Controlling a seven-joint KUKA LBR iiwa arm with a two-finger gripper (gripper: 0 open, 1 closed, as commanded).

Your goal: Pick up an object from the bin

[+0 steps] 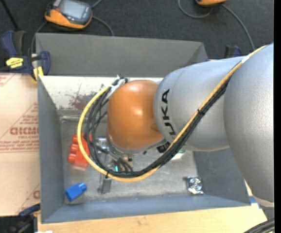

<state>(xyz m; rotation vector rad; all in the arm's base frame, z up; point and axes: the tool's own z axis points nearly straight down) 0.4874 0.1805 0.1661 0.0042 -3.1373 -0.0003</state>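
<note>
The bin point(50, 130) is largely hidden by the arm point(213, 110), and the gripper point(105, 181) beneath it is set low at the floor's left; whether it is open, or holds anything, cannot be told. An orange piece point(76, 152) is seen just beside it, and a blue piece point(75, 191) nearer the front corner. The orange piece could be nudged aside rather than caught, being off to one side.

Arm w/ orange wrist cover point(133, 120) & looped yellow/black cables point(84, 125) comes in from the right, low over the left-centre floor of the grey bin point(50, 144). Gripper point(104, 182) sits under the cover, nr the front wall. Orange-red plastic piece point(77, 152) lies just left of it, blue block point(76, 191) in the front-left corner, small silvery crumpled thing point(194, 184) well apart at front right.
</note>
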